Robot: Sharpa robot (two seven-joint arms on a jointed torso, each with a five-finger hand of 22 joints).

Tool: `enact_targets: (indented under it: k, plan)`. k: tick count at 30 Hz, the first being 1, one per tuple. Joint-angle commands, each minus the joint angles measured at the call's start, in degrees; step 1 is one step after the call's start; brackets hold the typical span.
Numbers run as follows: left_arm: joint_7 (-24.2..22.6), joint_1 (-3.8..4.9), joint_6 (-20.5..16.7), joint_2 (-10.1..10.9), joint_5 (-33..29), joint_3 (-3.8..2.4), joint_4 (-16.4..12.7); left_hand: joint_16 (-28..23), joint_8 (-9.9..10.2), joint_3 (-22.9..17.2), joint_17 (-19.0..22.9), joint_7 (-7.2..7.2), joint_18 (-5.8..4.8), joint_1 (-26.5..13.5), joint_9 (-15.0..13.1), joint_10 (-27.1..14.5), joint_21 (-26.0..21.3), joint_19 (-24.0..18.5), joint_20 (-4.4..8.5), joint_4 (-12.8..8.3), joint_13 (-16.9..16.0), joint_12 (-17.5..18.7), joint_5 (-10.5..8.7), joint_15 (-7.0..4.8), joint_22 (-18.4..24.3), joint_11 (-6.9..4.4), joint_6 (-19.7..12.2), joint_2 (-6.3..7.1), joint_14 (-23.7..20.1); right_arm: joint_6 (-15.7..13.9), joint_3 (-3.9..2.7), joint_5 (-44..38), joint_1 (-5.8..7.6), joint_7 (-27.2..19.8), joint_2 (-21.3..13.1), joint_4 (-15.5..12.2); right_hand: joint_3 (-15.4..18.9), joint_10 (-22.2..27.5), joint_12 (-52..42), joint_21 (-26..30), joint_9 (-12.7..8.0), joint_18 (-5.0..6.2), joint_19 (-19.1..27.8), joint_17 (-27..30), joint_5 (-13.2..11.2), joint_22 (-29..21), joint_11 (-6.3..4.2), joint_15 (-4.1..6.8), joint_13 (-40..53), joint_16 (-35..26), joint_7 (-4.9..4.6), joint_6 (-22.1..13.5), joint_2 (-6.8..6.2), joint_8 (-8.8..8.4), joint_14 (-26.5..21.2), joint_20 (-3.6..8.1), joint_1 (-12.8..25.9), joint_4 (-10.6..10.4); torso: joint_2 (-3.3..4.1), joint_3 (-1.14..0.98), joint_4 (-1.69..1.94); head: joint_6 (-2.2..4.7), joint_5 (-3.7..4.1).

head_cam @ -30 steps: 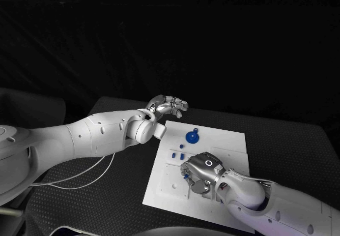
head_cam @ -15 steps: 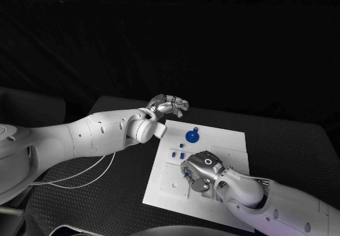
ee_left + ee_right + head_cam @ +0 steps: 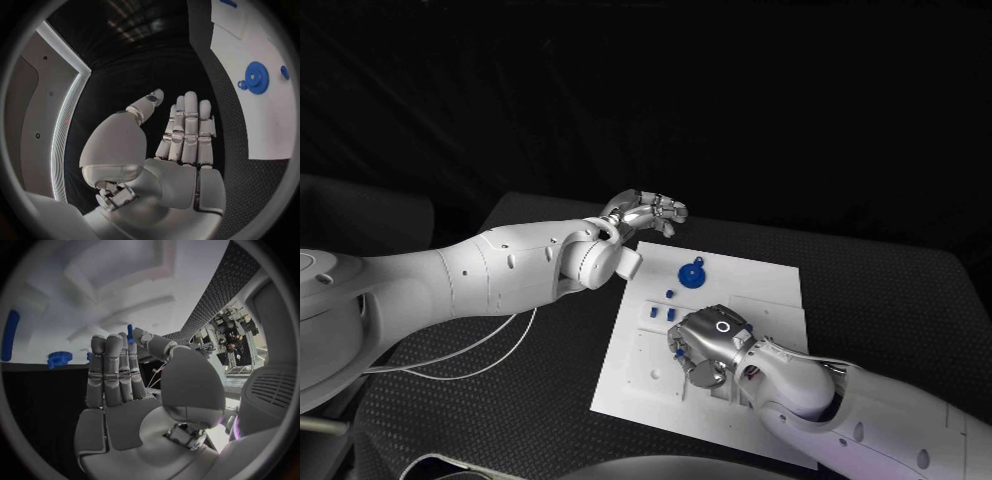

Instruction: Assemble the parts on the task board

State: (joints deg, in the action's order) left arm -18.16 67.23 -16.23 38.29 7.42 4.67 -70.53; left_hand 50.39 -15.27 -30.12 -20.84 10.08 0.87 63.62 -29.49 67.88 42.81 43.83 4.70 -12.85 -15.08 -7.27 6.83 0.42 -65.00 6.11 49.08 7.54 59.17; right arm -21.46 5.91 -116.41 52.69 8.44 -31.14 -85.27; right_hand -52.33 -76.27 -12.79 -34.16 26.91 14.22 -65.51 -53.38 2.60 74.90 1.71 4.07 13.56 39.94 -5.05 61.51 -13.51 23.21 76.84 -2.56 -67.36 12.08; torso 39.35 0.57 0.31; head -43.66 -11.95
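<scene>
Unlettered white task board (image 3: 762, 290), blue parts (image 3: 692, 274)

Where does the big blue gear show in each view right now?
Head view: blue gear on the far part of the task board, beyond the right hand.
Left wrist view: gear on the board, beyond the left hand.
Right wrist view: gear beside the fingers.
Shared landmark: the white board.

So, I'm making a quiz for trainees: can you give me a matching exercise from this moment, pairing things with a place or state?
1. left hand
2. right hand
3. blue gear
4. task board

A. white plate on the black table
B. lies on the board's far end
C. raised beyond the board's far corner, holding nothing
D. over the board, pinching a small blue part

Pairs: 1-C, 2-D, 3-B, 4-A
</scene>
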Motion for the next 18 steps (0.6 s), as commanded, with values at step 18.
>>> enact_targets:
  k: [18]
  plan:
    - [-0.5,0.04,0.5,-0.3,-0.4,-0.05,-0.3,-0.3,0.0,0.1,-0.2,0.07,1.12,-0.6,0.1,-0.2,-0.4,0.4,0.45,0.3,0.1,0.3,-0.19,0.08,-0.1,0.09,-0.6,-0.05,0.2,2.3,0.56,-0.2,-0.06,-0.3,0.6,0.3,-0.2,-0.3,0.0,-0.3,0.2,0.78,0.2,0.1,0.3,1.3,0.06,0.35,0.2,0.3,0.04,0.3,0.08,0.21,0.0,0.39,-0.2,0.1,0.01,0.0,0.04,-0.56,-0.14]
